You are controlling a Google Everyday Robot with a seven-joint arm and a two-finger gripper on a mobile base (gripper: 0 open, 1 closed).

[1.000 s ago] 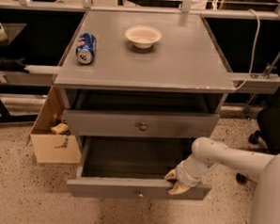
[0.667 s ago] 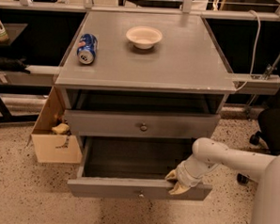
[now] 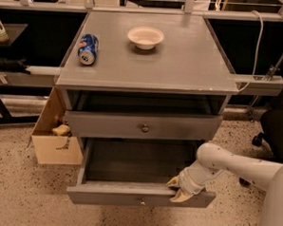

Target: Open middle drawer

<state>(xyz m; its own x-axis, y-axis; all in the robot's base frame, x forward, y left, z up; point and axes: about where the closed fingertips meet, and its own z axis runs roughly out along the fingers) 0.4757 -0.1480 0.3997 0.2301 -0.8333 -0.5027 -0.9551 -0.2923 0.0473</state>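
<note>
Saw speckled floor (image 3: 13,198) open ahead of the grey flat-topped table's (image 3: 182,64) front edge, hemmed by a brown cardboard box (image 3: 54,146) under the front-left corner and a dark wheeled chair (image 3: 278,127) off the right edge. Found the wide, shallow grey middle drawer (image 3: 123,195), small round metal knob (image 3: 141,201) on its flat front, pulled far out below the front edge. Pinched that front's top rim toward the front-right corner with the cream two-finger gripper (image 3: 179,189).

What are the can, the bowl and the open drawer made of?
The can looks like thin printed metal, shiny rim. The bowl is matte cream, maybe paper or plastic. The middle drawer, with the gripper at its front edge, is flat grey: painted metal or laminate.
</note>
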